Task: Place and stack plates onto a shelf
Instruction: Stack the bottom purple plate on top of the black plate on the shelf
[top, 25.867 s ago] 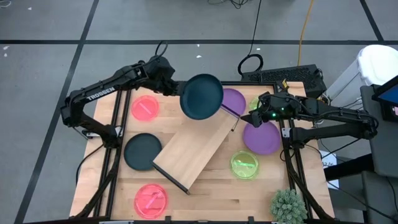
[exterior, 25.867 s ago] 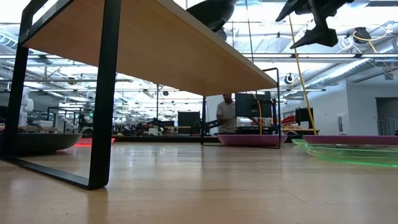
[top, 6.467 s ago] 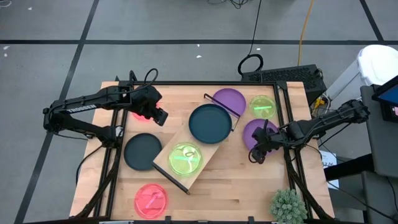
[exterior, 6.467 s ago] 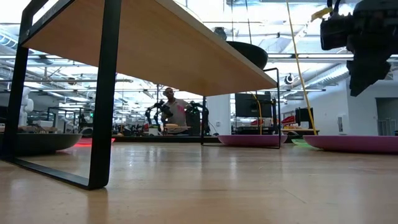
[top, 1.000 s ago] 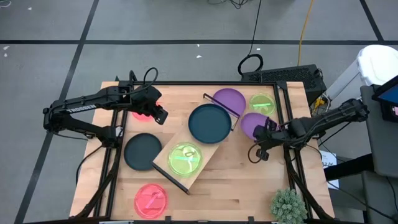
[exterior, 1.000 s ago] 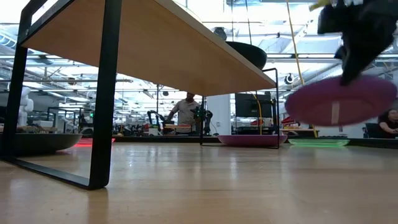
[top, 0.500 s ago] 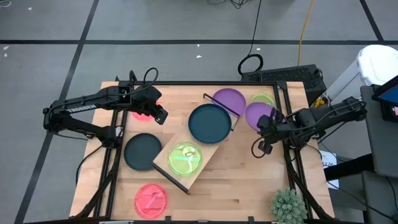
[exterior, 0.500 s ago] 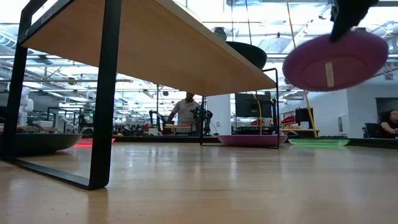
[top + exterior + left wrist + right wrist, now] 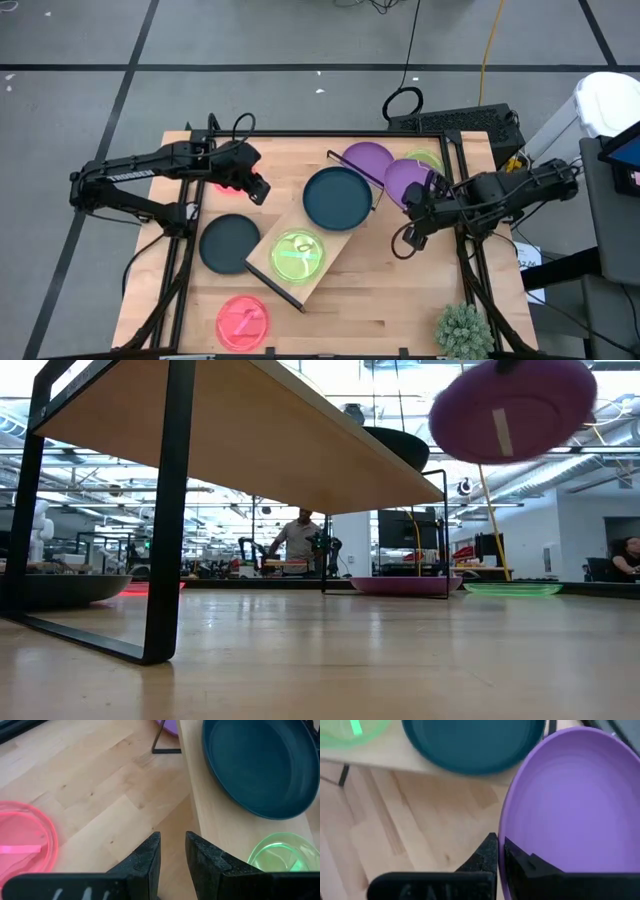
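My right gripper [image 9: 499, 844] is shut on a purple plate [image 9: 405, 180] and holds it in the air [image 9: 510, 405] off the far right end of the shelf [image 9: 318, 232]. A dark teal plate [image 9: 338, 197] and a lime-green plate [image 9: 297, 255] rest flat on the light-wood shelf. A second purple plate [image 9: 366, 158] lies on the table behind the shelf's far end. My left gripper [image 9: 172, 855] hovers open, with nothing in it, over the table left of the shelf, by a pink plate [image 9: 22, 842]. My right gripper pinches the purple plate's rim [image 9: 506, 827] between its two fingers, one on the inner face and one on the underside. The fingers reach in steeply downward from the table's right. The plate is lifted clear of the table and tilted, with its underside [image 9: 505, 420] facing the low view.
On the table lie a dark plate [image 9: 228, 243] left of the shelf, a pink plate [image 9: 243, 321] at the near edge, and a lime-green plate [image 9: 428, 158] at the far right. A spiky plant [image 9: 462, 330] stands at the near right corner.
My right gripper has risen with the purple plate and drifted a little toward the shelf's far end. The plate now hangs well above the table, higher than the shelf top.
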Robot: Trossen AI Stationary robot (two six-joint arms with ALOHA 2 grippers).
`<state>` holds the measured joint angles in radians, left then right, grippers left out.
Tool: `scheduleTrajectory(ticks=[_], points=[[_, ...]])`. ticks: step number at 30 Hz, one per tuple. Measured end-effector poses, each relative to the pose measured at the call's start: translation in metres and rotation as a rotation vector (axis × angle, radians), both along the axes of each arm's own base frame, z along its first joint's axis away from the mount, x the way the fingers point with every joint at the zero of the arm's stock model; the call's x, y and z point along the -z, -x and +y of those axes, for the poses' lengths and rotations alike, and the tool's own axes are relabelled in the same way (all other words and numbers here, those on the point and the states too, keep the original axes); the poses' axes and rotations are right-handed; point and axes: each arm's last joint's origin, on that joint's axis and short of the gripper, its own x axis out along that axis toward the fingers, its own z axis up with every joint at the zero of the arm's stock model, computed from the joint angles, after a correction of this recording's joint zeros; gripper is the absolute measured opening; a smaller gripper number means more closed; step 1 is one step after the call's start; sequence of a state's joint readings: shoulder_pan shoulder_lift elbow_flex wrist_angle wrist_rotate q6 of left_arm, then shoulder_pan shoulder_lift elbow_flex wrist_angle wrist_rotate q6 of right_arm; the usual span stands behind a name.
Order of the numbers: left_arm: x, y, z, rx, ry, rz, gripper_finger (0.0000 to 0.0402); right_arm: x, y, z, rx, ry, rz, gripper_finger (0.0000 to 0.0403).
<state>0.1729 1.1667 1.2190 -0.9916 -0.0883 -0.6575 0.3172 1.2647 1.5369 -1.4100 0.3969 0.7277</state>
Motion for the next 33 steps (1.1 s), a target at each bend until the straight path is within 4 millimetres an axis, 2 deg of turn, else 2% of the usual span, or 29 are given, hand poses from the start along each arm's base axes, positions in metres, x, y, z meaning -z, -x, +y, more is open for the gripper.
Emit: scheduleTrajectory(ticks=[8,13,19,25,29,33], points=[[0.0,-0.002,-0.01,0.021,0.015,-0.004,0.0095,-0.027,-0.021,0.005,-0.087,0.108,-0.052,0.0],[0.0,-0.003,-0.019,0.046,0.018,-0.006,0.0095,-0.035,-0.042,0.01,-0.165,0.196,-0.116,0.0],[0.0,-0.003,-0.023,0.018,0.05,-0.015,0.0095,-0.026,-0.079,0.015,-0.263,0.262,-0.169,0.0],[0.0,-0.003,-0.026,-0.017,0.068,-0.023,0.0095,-0.021,-0.113,0.009,-0.298,0.253,-0.263,0.0],[0.0,-0.003,-0.026,-0.036,0.055,-0.025,0.0095,-0.014,-0.121,0.003,-0.313,0.211,-0.245,0.0],[0.0,-0.003,-0.026,-0.038,0.049,-0.025,0.0095,-0.008,-0.128,-0.001,-0.399,0.231,-0.198,0.0]])
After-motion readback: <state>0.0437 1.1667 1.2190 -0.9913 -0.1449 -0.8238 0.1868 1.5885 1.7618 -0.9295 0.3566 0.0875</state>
